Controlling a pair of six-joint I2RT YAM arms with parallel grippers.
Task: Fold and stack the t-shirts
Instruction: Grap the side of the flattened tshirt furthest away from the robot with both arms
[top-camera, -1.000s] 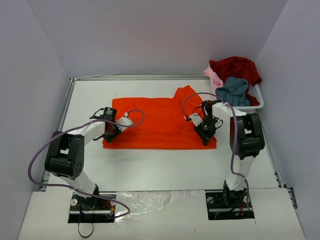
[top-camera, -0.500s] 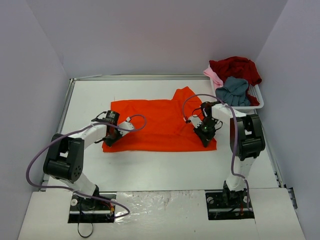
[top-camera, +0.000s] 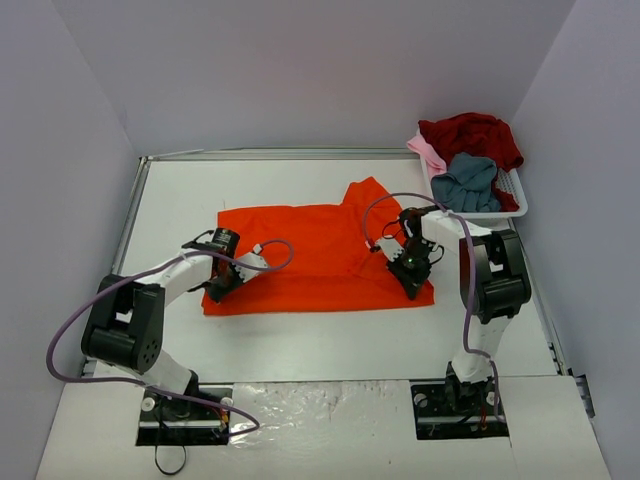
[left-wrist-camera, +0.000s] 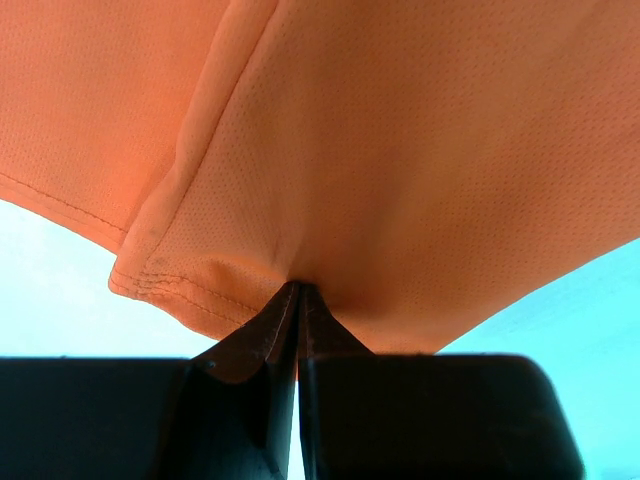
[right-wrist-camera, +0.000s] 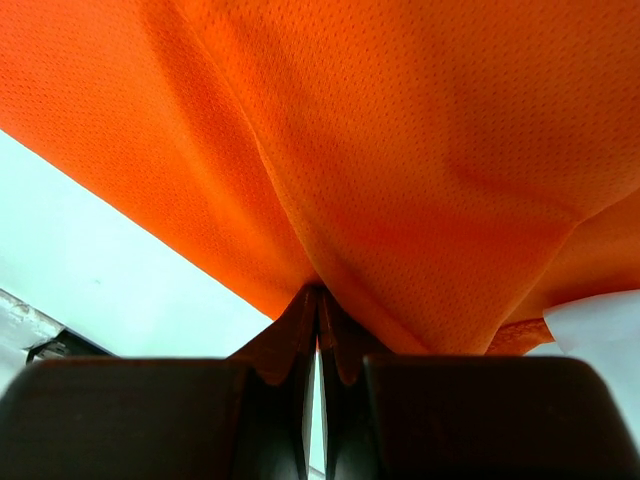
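A bright orange-red t-shirt (top-camera: 310, 255) lies spread across the middle of the white table. My left gripper (top-camera: 222, 280) is shut on the shirt's near-left edge; in the left wrist view the pinched cloth (left-wrist-camera: 330, 180) fans out from the closed fingertips (left-wrist-camera: 278, 322). My right gripper (top-camera: 412, 270) is shut on the shirt near its near-right corner, and the right wrist view shows orange cloth (right-wrist-camera: 400, 150) pulled into its closed jaws. Dark red (top-camera: 472, 135), grey-blue (top-camera: 466, 182) and pale pink (top-camera: 427, 152) t-shirts sit piled in the basket.
A white slatted basket (top-camera: 512, 195) stands at the back right by the wall. Pale walls enclose the table on three sides. A metal rail (top-camera: 130, 215) runs along the table's left edge. Purple cables loop off both arms.
Both grippers have slid toward the near edge, dragging the orange-red shirt's front edge with them. The shirt now lies a little nearer to me.
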